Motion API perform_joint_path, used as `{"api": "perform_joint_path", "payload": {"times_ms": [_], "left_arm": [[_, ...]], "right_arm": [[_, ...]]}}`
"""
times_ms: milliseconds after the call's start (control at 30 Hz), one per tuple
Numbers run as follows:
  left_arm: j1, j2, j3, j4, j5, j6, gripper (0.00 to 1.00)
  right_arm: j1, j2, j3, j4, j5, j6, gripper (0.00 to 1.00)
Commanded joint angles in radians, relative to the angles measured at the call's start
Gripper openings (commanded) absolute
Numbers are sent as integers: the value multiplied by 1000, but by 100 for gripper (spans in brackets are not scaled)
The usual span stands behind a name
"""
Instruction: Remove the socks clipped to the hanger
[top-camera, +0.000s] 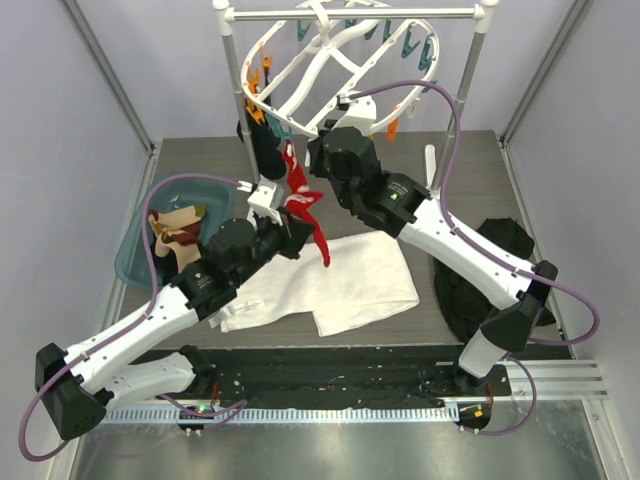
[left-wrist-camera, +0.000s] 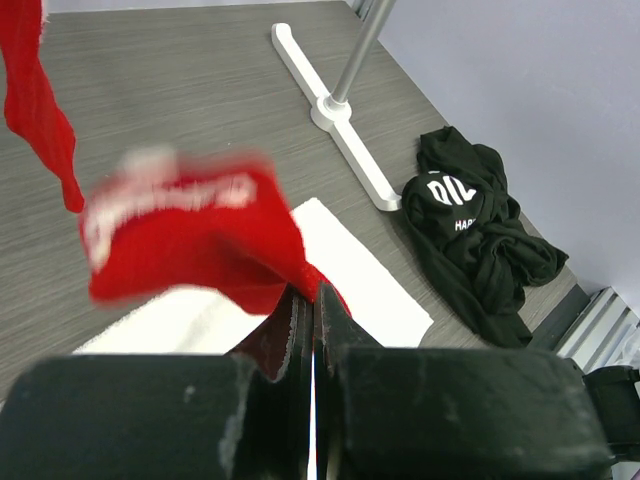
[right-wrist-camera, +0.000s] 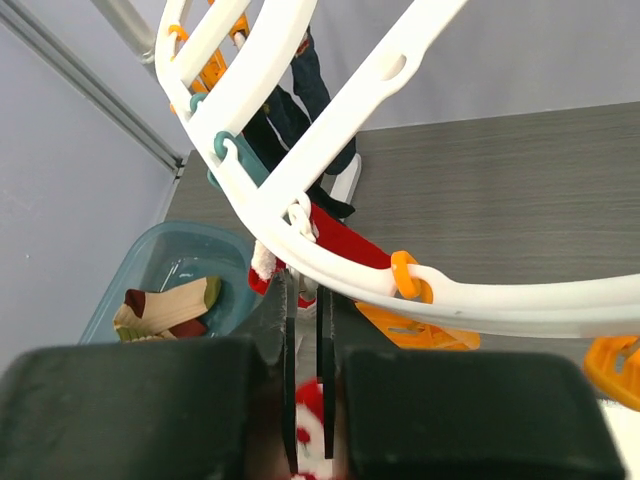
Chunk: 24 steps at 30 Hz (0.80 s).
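The white oval hanger (top-camera: 320, 60) hangs tilted from the rail, with orange and teal clips on its rim; its rim also crosses the right wrist view (right-wrist-camera: 330, 110). My left gripper (top-camera: 296, 233) is shut on a red sock with a white cuff (left-wrist-camera: 190, 225), which dangles below it (top-camera: 314, 228). A second red sock (top-camera: 290, 168) hangs from the hanger (left-wrist-camera: 35, 110). My right gripper (right-wrist-camera: 307, 290) sits under the rim with its jaws almost shut on a red sock, below the white clip (right-wrist-camera: 300, 215) that holds it. Dark socks (right-wrist-camera: 300, 90) stay clipped further along.
A teal bin (top-camera: 135, 255) at the left holds tan patterned socks (right-wrist-camera: 165, 305). A large white cloth (top-camera: 360, 275) lies mid-table. A black garment with white lettering (left-wrist-camera: 470, 225) lies at the right. The grey rail's pole and foot (left-wrist-camera: 340, 110) stand behind.
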Motion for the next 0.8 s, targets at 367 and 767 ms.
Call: {"api": "perform_joint_path", "payload": {"times_ms": [367, 767], "left_arm": [[14, -25, 74, -175, -355, 13, 0], [481, 88, 239, -534, -278, -81, 0]], "right_arm": [[-46, -111, -152, 157, -17, -54, 16], [-139, -251, -299, 237, -45, -111, 33]]}}
